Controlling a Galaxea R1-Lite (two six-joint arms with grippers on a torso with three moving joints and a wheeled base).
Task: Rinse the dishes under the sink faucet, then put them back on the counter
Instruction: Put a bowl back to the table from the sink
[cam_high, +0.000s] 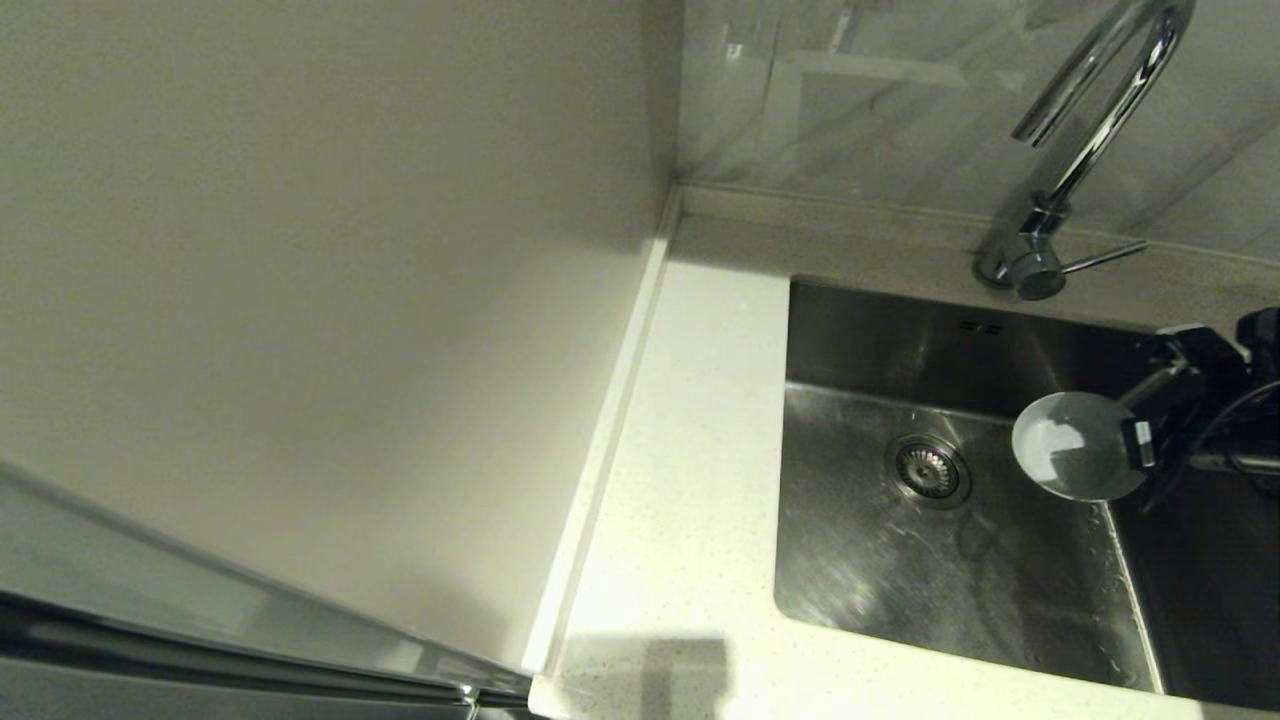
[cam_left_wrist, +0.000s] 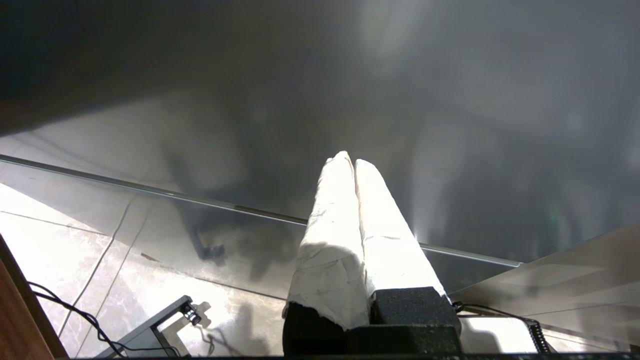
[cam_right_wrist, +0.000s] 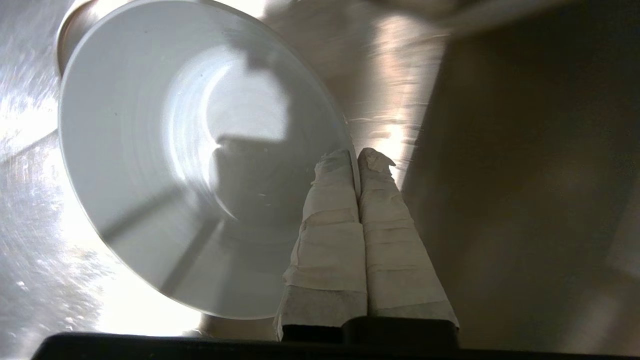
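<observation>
A pale blue-grey bowl (cam_high: 1072, 446) hangs tilted over the right side of the steel sink (cam_high: 900, 585), to the right of the round drain (cam_high: 928, 468). My right gripper (cam_high: 1138, 442) reaches in from the right and is shut on the bowl's rim. In the right wrist view its taped fingers (cam_right_wrist: 332, 200) pinch the edge of the bowl (cam_right_wrist: 190, 150), with the gripper (cam_right_wrist: 356, 159) above the basin floor. The chrome faucet (cam_high: 1095, 130) arches behind the sink, with no water showing. The white and pink bowls are out of view. My left gripper (cam_left_wrist: 350, 161) is shut and empty, away from the sink.
White speckled counter (cam_high: 690, 450) runs left of the sink, bounded by a raised rim (cam_high: 600, 440) and a plain wall (cam_high: 300, 300). The faucet's thin lever (cam_high: 1105, 258) points right. Two overflow slots (cam_high: 980, 327) mark the back wall of the basin. Cables (cam_left_wrist: 75, 310) lie on the floor.
</observation>
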